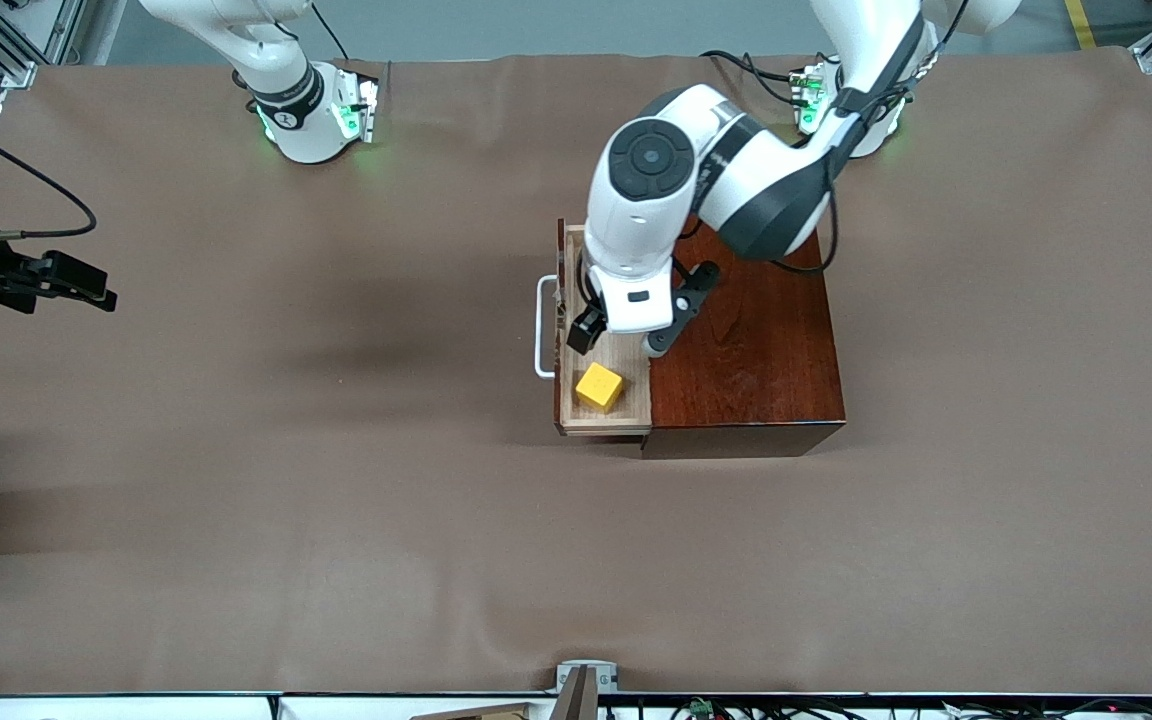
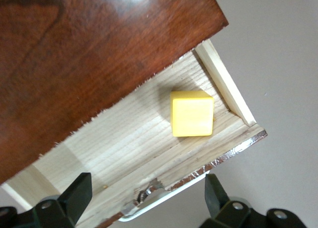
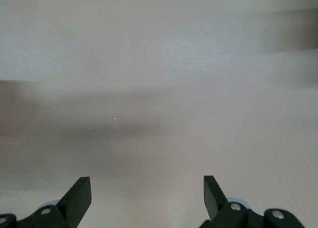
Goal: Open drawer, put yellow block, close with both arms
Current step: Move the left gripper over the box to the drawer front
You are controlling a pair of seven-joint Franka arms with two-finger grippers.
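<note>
In the front view the block [image 1: 599, 387] lies in the open drawer [image 1: 626, 405], at the end nearest the camera, with the left gripper [image 1: 616, 335] above the tray beside the box [image 1: 746, 340]; the right arm waits at the table's [image 1: 336, 500] edge. The left wrist view shows that gripper's fingers [image 2: 74, 195] apart and empty over the tray, above the handle [image 2: 159, 203]. The right wrist view shows the right gripper [image 3: 146, 198] wide open over bare table. A careless withdrawal could snag the drawer's front; uneven pushes from the two arms might jam the tray.
</note>
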